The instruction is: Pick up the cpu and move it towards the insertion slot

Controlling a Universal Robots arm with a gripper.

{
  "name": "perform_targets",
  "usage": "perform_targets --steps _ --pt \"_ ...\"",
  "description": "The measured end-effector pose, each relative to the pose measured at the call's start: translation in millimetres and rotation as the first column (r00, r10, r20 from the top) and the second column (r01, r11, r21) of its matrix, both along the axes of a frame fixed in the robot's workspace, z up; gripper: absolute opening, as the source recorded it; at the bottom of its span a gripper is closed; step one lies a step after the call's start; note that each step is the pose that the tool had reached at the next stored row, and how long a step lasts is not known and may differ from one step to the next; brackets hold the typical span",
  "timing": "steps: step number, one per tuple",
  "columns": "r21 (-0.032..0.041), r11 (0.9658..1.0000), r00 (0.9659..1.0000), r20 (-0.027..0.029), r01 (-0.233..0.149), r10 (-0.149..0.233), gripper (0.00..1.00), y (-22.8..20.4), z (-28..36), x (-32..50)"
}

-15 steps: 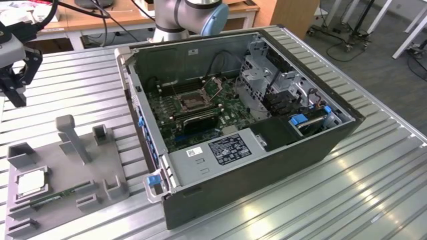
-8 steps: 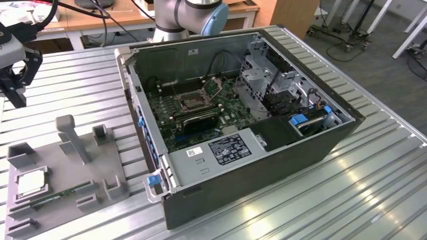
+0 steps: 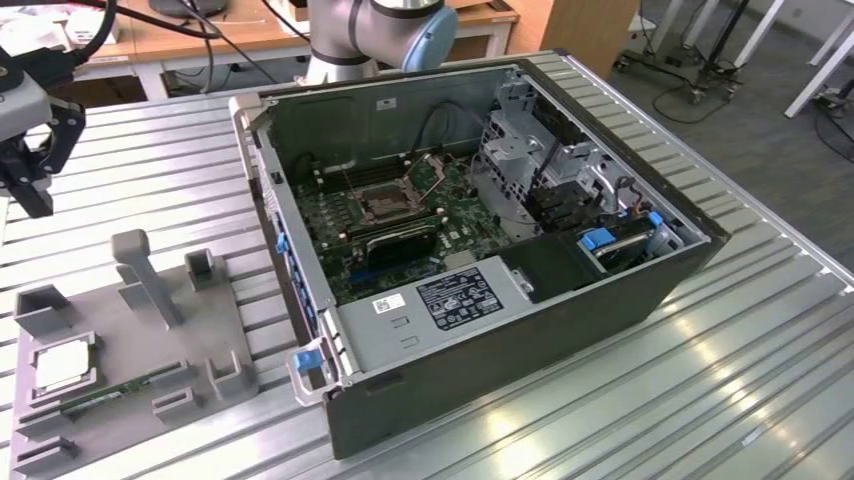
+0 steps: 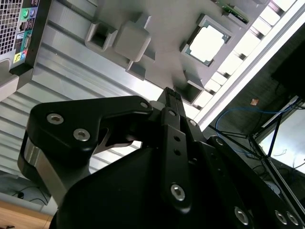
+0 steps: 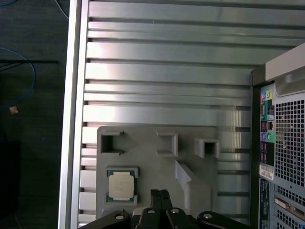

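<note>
Hovering above the grey holder (image 3: 127, 345) at the exterior view's lower left with our gripper (image 5: 160, 193) and its fingers (image 5: 155, 196) pressed together and empty, we have not yet lifted the cpu (image 3: 60, 368) nested there, well apart from the insertion slot (image 3: 387, 200) inside the open computer case (image 3: 534, 340) on the ribbed metal table (image 3: 721, 380), desks (image 3: 200, 40) beyond.

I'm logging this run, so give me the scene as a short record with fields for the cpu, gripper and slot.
cpu: lying in the grey holder, not gripped
gripper: above the holder near the cpu, fingers shut, holding nothing
insertion slot: on the board inside the open computer case
</note>
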State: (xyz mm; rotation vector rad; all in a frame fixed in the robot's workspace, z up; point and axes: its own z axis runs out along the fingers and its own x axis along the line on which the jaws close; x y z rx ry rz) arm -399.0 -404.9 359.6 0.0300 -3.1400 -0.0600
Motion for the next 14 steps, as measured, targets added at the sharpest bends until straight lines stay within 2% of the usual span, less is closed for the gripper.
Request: perform_targets --steps 8,14 --pt "-0.0002 1.0 1.0 -0.0001 0.0 0.0 0.11 -1.4 -0.5 0.0" --pt "-0.0001 1.0 1.0 0.0 0.0 0.0 0.11 -2.3 -5.5 0.0"
